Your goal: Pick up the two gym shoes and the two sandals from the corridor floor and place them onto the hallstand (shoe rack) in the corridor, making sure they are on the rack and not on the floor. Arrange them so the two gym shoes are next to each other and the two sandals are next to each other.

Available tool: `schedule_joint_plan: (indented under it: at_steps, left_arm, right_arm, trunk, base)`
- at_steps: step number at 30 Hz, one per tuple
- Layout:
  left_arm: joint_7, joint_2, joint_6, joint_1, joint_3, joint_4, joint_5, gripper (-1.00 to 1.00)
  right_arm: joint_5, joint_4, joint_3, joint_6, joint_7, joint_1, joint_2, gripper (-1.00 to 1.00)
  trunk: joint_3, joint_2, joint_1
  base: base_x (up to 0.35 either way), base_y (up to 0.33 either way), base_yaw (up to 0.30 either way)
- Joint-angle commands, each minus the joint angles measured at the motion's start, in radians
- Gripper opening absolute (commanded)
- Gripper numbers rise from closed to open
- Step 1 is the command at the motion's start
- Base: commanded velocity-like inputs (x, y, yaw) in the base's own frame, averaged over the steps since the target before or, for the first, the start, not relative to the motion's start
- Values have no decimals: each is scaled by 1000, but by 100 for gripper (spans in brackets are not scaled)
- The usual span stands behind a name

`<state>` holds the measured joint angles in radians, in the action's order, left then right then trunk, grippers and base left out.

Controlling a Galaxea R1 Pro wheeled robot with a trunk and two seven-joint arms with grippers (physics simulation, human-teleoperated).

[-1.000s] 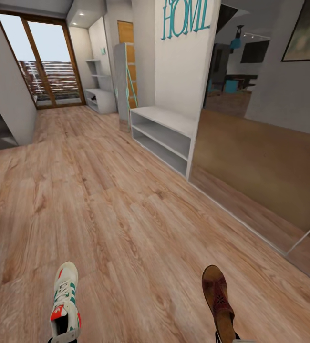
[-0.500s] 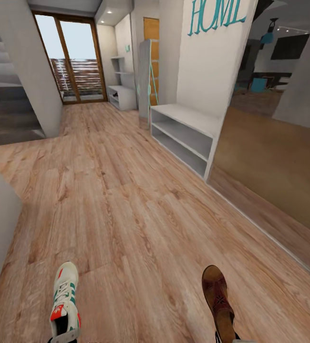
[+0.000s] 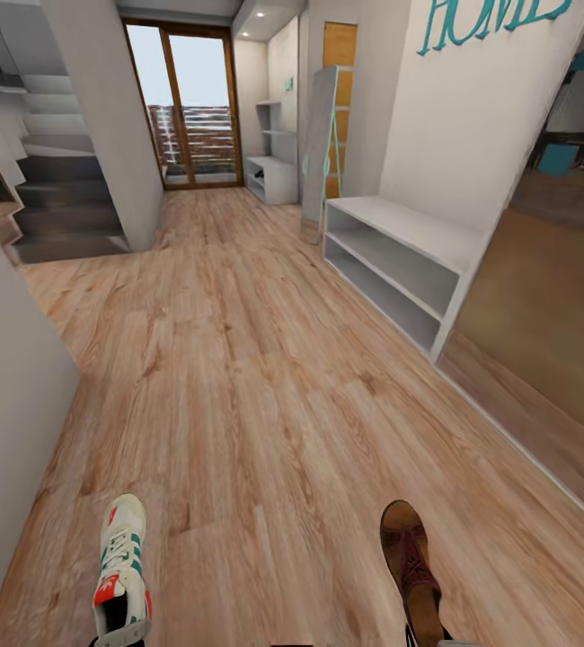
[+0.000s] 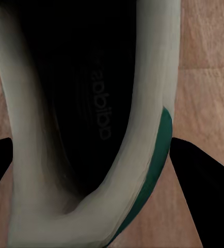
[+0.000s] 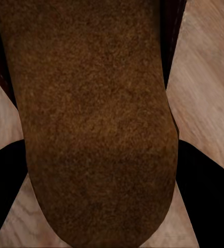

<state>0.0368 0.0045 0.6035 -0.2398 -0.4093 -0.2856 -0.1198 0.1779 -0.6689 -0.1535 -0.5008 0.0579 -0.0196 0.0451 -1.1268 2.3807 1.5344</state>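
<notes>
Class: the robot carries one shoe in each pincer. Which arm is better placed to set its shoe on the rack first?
Right, probably: the sandal hangs on the side nearer the shoe rack; the gym shoe is on the far side.

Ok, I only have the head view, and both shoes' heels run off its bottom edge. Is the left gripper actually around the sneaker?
Observer: Yes. In the left wrist view the left gripper has a black finger on each side of the gym shoe heel.
Operator: And the right?
Observer: The right gripper flanks the sandal heel, with the footbed facing the camera.
Operator: What's beneath it?
Observer: Wood floor shows past the sandal's edges.
</notes>
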Motion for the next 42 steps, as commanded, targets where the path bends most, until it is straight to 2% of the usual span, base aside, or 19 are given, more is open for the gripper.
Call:
schedule_joint_plan:
  at_steps: [1,42]
  left_arm:
    - [4,0,3,-1,-5,1,-11,-100]
    - [3,-2,6,-1,-5,2,-12,-100]
  right_arm:
    - [11,0,-4,-2,5,0,1,-100]
    - [12,-1,-3,-2,5,0,1,-100]
  trunk:
    - [-1,0,0]
    - [-4,0,0]
  base:
    - [337,0,264]
    - [338,-16,272]
